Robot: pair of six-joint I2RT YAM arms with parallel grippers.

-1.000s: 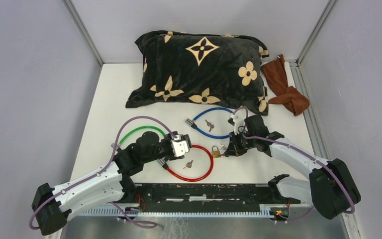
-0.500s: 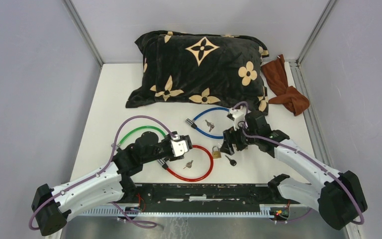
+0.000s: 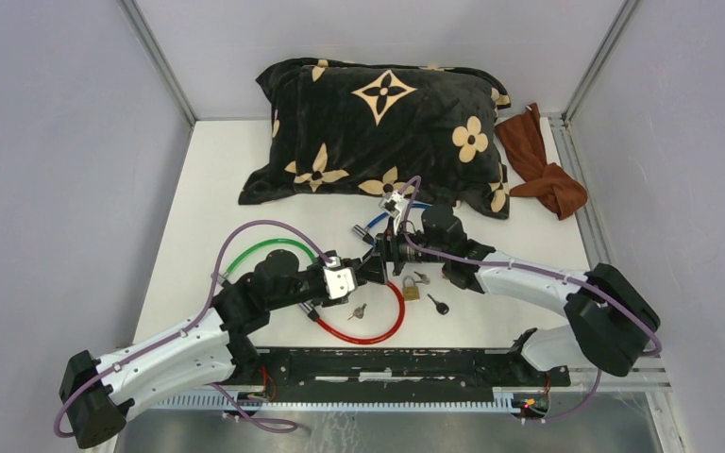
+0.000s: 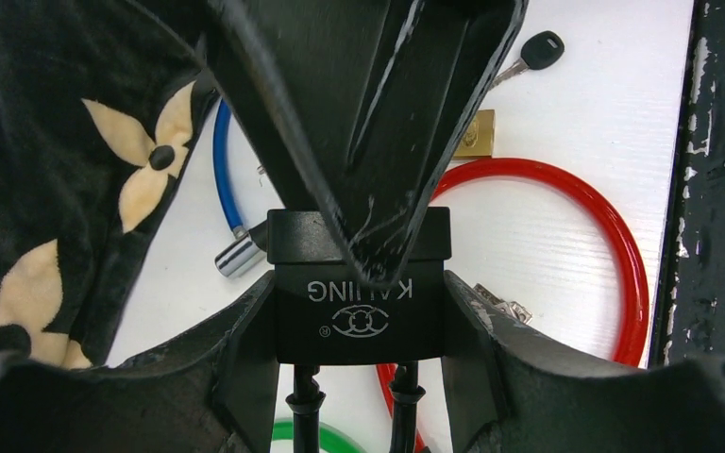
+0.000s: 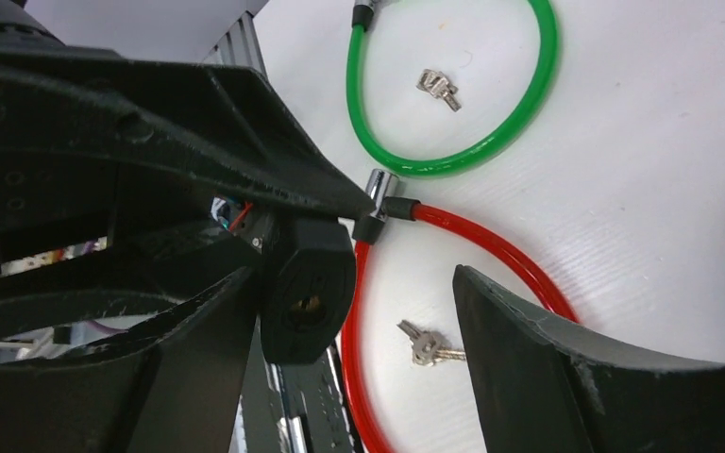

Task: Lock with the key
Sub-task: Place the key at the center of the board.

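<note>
My left gripper (image 4: 359,326) is shut on the lock body (image 4: 359,297) of a black padlock, holding it above the table. Open, my right gripper (image 5: 349,321) has that lock body (image 5: 307,293) between its fingers, close to the left one, keyhole towards its camera. One right finger (image 4: 387,142) hangs over the lock's top. A black-headed key (image 3: 437,304) lies loose on the table beside a small brass padlock (image 3: 411,288). A silver key pair (image 5: 420,344) rests inside the red loop.
A green cable lock (image 3: 260,253) with keys (image 5: 437,88) inside lies at the left, a blue cable lock (image 3: 387,219) behind the grippers. A black flowered pillow (image 3: 378,132) and a brown cloth (image 3: 543,165) fill the back. The black rail (image 3: 387,363) runs along the near edge.
My right gripper opened and left the black-headed key on the table by the brass padlock. It then swung left to the lock body. The left arm stayed put.
</note>
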